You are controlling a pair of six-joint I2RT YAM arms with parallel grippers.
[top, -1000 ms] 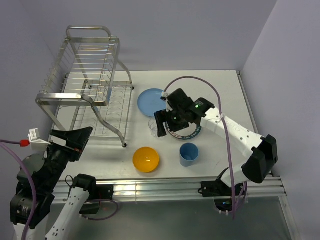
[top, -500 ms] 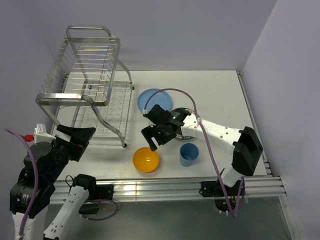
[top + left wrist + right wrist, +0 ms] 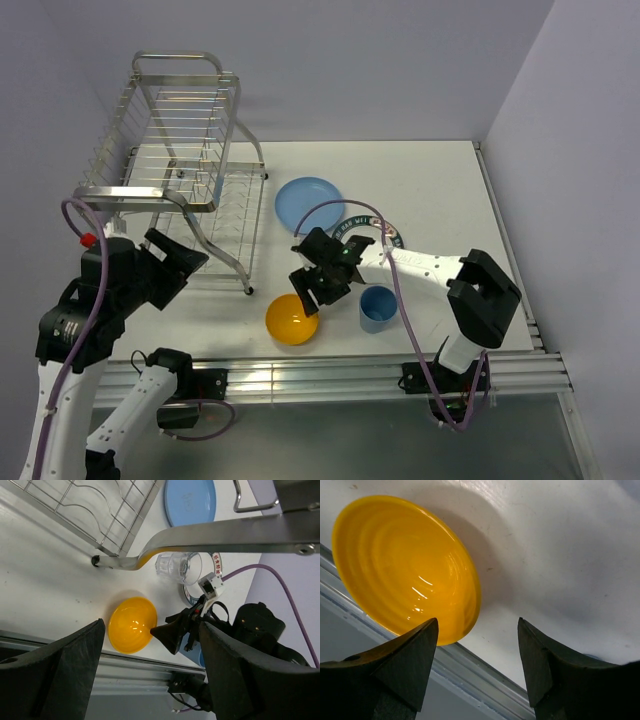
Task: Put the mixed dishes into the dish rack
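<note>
The silver wire dish rack [image 3: 180,160] stands at the back left. On the table lie the light-blue plate [image 3: 308,203], the white plate with the teal rim [image 3: 385,238] half under the right arm, the orange-yellow bowl [image 3: 291,319] and the blue cup [image 3: 378,308]. The clear glass [image 3: 177,567] shows only in the left wrist view, beside the rack's front foot. My right gripper [image 3: 318,297] hangs open just over the bowl's right rim [image 3: 470,595], holding nothing. My left gripper [image 3: 185,262] is open and empty, high above the table's left front, by the rack's front leg.
The rack's bent tube [image 3: 225,530] crosses the left wrist view above the glass. The aluminium rail [image 3: 330,375] runs along the table's near edge, close in front of the bowl. Purple walls close in the back and the right side.
The right gripper has swung from above the white plate and glass down toward the bowl, its jaws narrowing. The left arm has come down and moved in toward the rack's front leg.
</note>
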